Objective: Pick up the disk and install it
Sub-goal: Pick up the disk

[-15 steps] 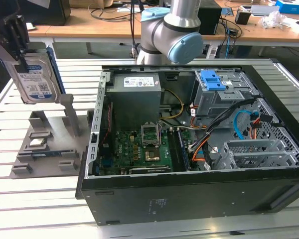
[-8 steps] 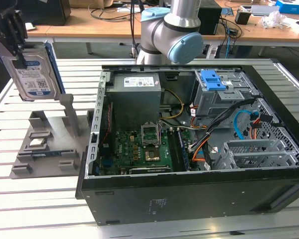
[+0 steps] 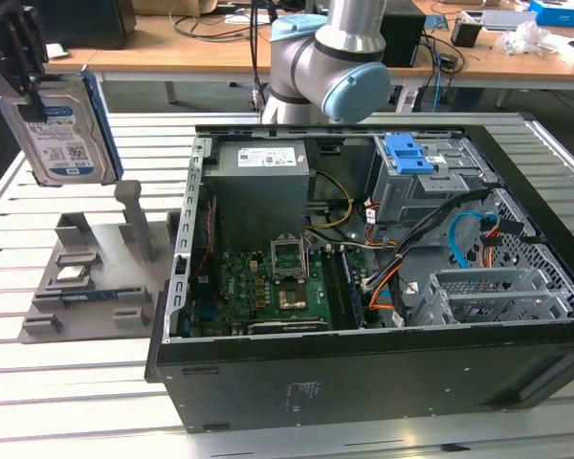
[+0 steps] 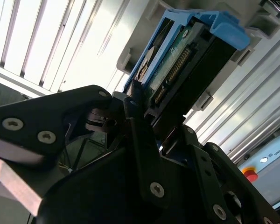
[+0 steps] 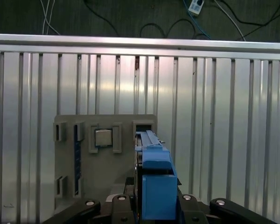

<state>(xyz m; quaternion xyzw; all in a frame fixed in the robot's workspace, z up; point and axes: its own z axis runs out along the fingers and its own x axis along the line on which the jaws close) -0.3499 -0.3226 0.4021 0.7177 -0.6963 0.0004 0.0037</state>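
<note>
You have the gripper [image 3: 26, 86] clamped on the disk [image 3: 65, 129], held at the exterior view's upper left with its long axis near upright, above the holder [image 3: 96, 277]. The open case [image 3: 364, 382] lies well to the exterior view's right.

The disk [image 3: 62, 134] hung in the tool [image 3: 26, 76] above a holder [image 3: 100, 273], which lay on the surface [image 3: 67, 402] to the exterior view's left of the computer case [image 3: 364, 382].

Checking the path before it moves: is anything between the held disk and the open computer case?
Nothing visible. The gripper holds the disk above the grey holder; the space across to the open case on the exterior view's right is free.
</note>
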